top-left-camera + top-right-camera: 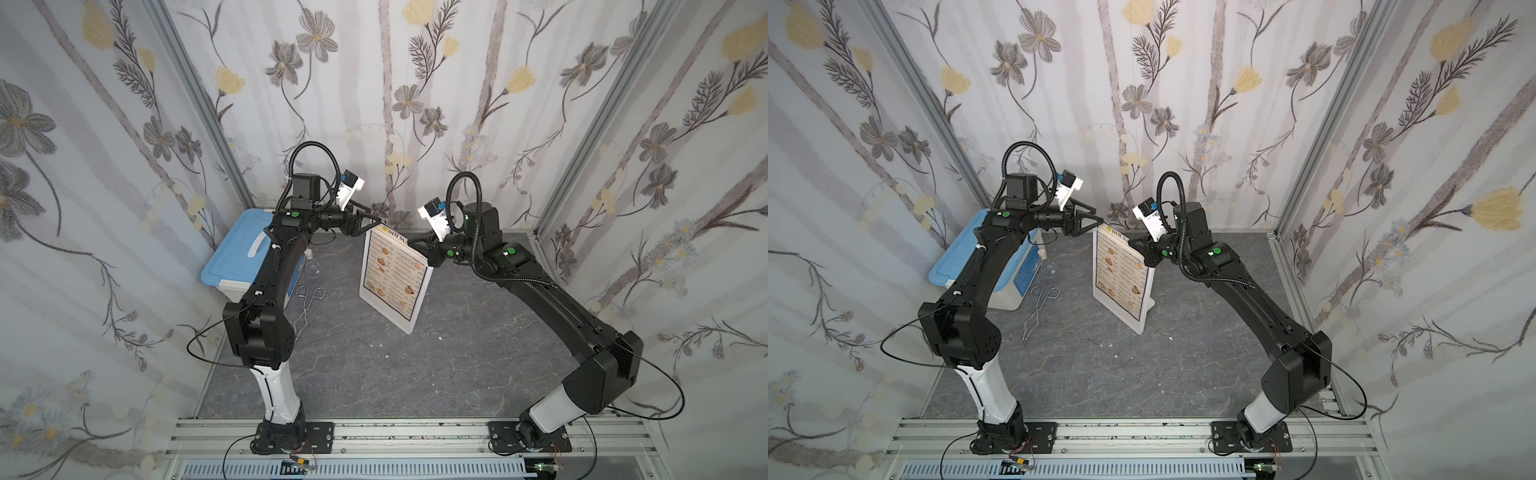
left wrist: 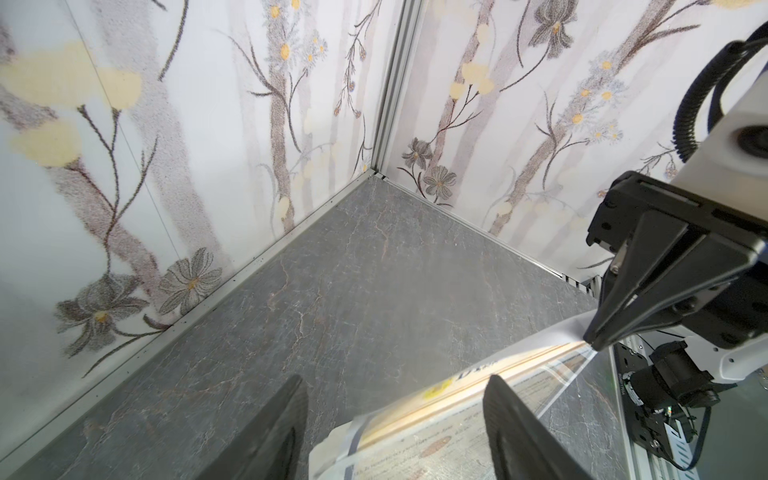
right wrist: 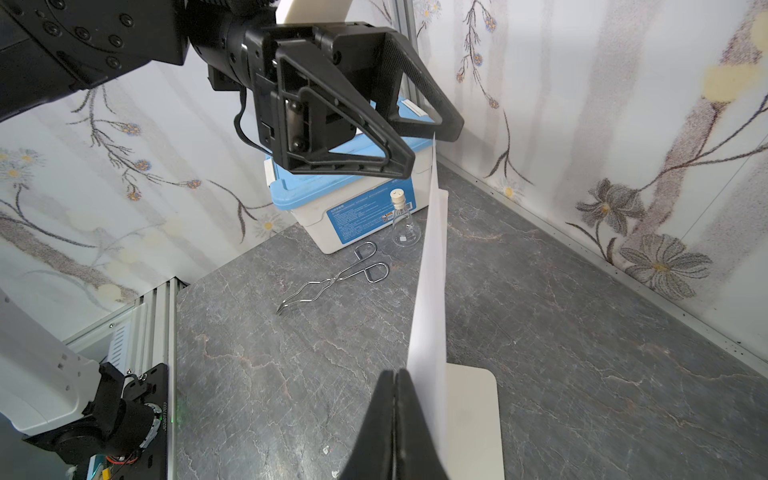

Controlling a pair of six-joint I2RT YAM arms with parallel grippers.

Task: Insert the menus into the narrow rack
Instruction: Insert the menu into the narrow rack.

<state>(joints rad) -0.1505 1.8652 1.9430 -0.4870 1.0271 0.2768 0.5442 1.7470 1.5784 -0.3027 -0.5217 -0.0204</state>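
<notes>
The menu (image 1: pixel 395 270) headed "DIM SUM" stands upright mid-table inside the white narrow rack (image 1: pixel 405 320), whose rim shows below and beside it. The rack's flat foot (image 3: pixel 473 415) rests on the table. My left gripper (image 2: pixel 395 378) is open, and its fingers straddle the menu's (image 2: pixel 436 436) top corner without touching it. In both top views it hovers at that corner (image 1: pixel 1100 220). My right gripper (image 3: pixel 395 372) is shut with nothing between its fingers. Its tip (image 2: pixel 590 345) touches the sheet's upper edge at the other top corner, and the white sheet (image 3: pixel 430 291) runs beside its fingers.
A blue-lidded storage box (image 1: pixel 237 253) stands at the back left under my left arm. A small corked glass flask (image 3: pixel 403 224) and metal tongs (image 3: pixel 336 276) lie in front of it. Flowered walls close in the table on three sides.
</notes>
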